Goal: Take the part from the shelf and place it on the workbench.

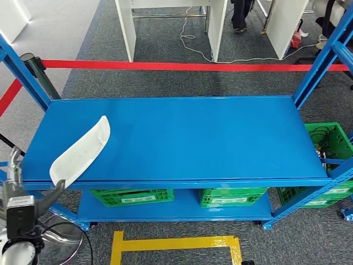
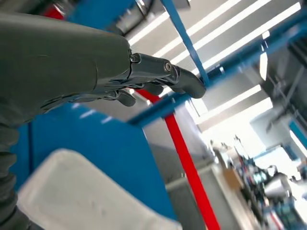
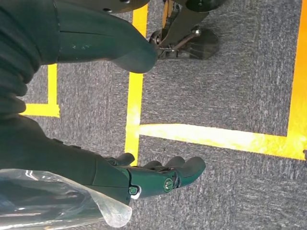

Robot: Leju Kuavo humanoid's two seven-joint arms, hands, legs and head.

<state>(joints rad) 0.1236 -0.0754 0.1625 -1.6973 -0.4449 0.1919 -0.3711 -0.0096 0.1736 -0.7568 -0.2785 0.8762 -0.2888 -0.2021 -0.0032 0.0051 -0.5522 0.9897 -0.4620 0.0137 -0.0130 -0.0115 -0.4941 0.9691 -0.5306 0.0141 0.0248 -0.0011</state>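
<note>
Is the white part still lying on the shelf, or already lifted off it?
Cannot tell. The white part overhangs the front edge of the blue shelf, with the left hand just beneath that end; the pictures don't settle contact or grip.

No text, brand, number or sign can be read. The green crates (image 1: pixel 132 196) beyond the left robot hand (image 1: pixel 19 207), under the blue shelf (image 1: pixel 187 138), bear pale labels too blurred to make out.

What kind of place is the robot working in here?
Probably a factory or warehouse test area, roped off for the robot: a blue steel shelf with green crates below, a red barrier tape behind it, and yellow floor marking on grey carpet.
</note>
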